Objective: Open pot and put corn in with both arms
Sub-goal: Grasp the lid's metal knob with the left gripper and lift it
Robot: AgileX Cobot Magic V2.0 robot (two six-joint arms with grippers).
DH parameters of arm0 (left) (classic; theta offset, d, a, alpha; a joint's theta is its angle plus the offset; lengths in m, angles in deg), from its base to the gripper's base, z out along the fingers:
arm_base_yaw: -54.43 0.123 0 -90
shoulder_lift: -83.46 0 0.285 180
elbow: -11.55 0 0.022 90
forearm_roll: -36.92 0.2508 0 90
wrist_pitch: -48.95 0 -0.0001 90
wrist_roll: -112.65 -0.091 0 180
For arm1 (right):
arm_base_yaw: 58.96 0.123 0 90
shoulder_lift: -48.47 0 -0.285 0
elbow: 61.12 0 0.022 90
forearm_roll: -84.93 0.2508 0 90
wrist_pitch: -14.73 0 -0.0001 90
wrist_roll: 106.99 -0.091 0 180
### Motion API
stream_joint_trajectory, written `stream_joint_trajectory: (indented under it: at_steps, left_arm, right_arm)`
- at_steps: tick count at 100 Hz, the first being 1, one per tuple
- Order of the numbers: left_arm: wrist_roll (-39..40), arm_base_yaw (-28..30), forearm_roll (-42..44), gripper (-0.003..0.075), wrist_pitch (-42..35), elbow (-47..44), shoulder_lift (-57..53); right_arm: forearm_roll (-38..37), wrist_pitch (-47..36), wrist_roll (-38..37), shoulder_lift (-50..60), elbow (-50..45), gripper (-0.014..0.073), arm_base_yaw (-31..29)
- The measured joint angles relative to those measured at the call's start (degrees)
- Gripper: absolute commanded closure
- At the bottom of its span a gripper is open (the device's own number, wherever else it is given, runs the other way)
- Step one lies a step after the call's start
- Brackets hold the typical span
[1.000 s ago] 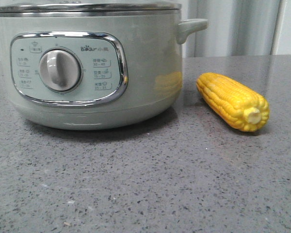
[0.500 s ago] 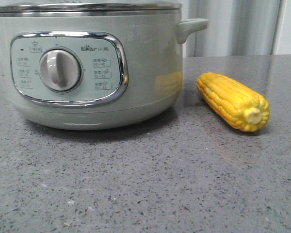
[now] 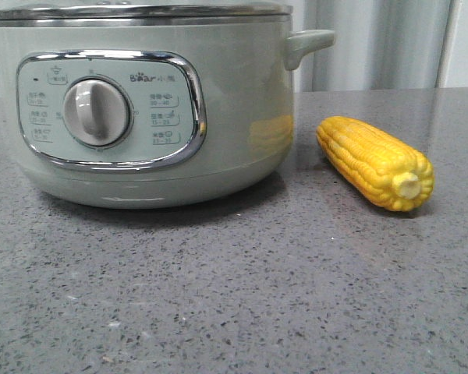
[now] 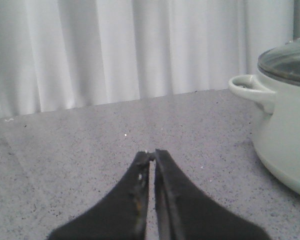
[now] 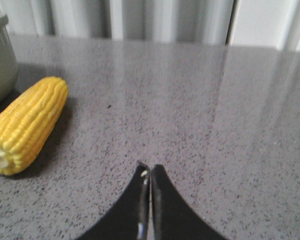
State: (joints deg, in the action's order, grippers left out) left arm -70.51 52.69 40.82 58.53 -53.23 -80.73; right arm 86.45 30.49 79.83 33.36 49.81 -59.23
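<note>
The pale-green pot (image 3: 140, 109) stands at the left of the front view, its lid on under the steel rim, dial facing me. It also shows in the left wrist view (image 4: 285, 125) with its glass lid and one side handle. The yellow corn (image 3: 374, 162) lies on the grey counter to the pot's right, stub end toward me, and shows in the right wrist view (image 5: 27, 122). My left gripper (image 4: 151, 154) is shut and empty, over bare counter left of the pot. My right gripper (image 5: 149, 168) is shut and empty, to the right of the corn. Neither gripper shows in the front view.
The speckled grey counter (image 3: 234, 296) runs to a white curtain (image 4: 115, 50) at the back. The pot's right handle (image 3: 308, 43) sticks out above the corn's far end.
</note>
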Motion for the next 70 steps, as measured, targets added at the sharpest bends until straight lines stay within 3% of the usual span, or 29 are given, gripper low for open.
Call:
stream_joint_trajectory:
  at_steps: [31,38,46,53,58,70]
  left_arm:
    - [0.00,0.00,0.52,0.0724,-9.58,7.25,14.93]
    - [0.00,0.00,0.52,0.0625,-11.53,7.51,17.40]
    - [0.00,0.00,0.52,0.0410,-12.55,7.75,20.01]
    - [0.00,-0.54,0.52,0.0268,-13.70,7.75,21.86]
    - [0.13,-1.22,0.41,0.0229,-15.48,7.75,23.11]
    - [1.26,-4.35,0.31,0.0228,-22.45,8.01,26.29]
  right_arm:
    - [3.83,3.48,0.00,-15.53,12.51,0.0667,-0.04]
    - [4.08,3.22,0.00,-17.24,13.53,0.0667,-0.04]
    - [4.30,3.11,0.00,-18.42,13.84,0.0667,-0.04]
    - [4.30,3.11,0.00,-19.16,13.84,0.0667,-0.04]
    - [4.30,3.11,0.00,-19.41,13.84,0.0667,-0.04]
    - [4.30,3.11,0.00,-19.54,13.84,0.0667,-0.04]
